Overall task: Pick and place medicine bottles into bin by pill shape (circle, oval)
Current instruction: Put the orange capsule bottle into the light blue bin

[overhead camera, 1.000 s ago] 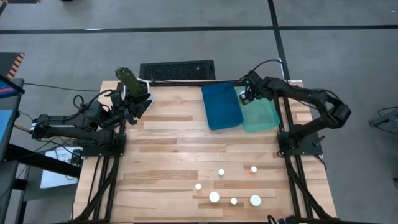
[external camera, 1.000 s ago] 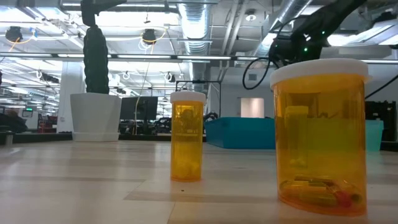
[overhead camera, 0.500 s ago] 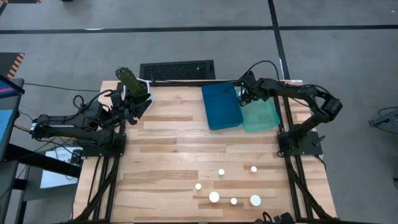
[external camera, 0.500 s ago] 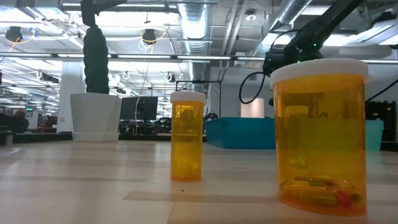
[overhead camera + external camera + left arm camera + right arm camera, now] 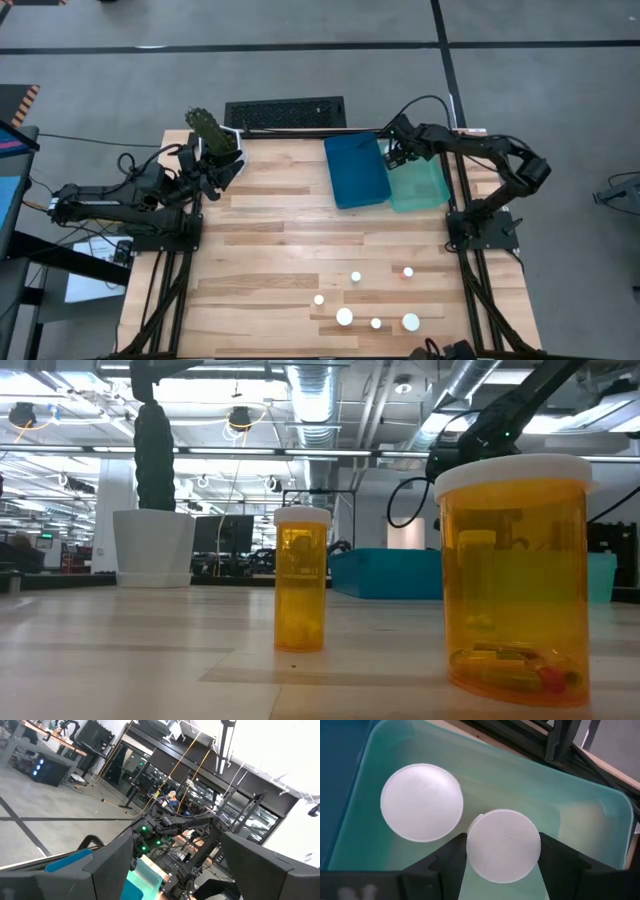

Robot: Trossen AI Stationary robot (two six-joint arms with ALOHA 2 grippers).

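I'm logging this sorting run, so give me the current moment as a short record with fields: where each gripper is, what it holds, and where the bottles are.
right gripper: over the light green bin, shut on a white-capped bottle
already in that bin: one more capped bottle
blue bin: beside the green one
left gripper: waiting at the table's far left corner, open
bottles left on table: six white caps near the front edge

Left tool (image 5: 175, 870): two dark fingers spread apart.
Teal bin (image 5: 145, 879): between the fingers.
Blue bin (image 5: 67, 860): beside the teal bin.
Other arm (image 5: 172, 825): above the teal bin.
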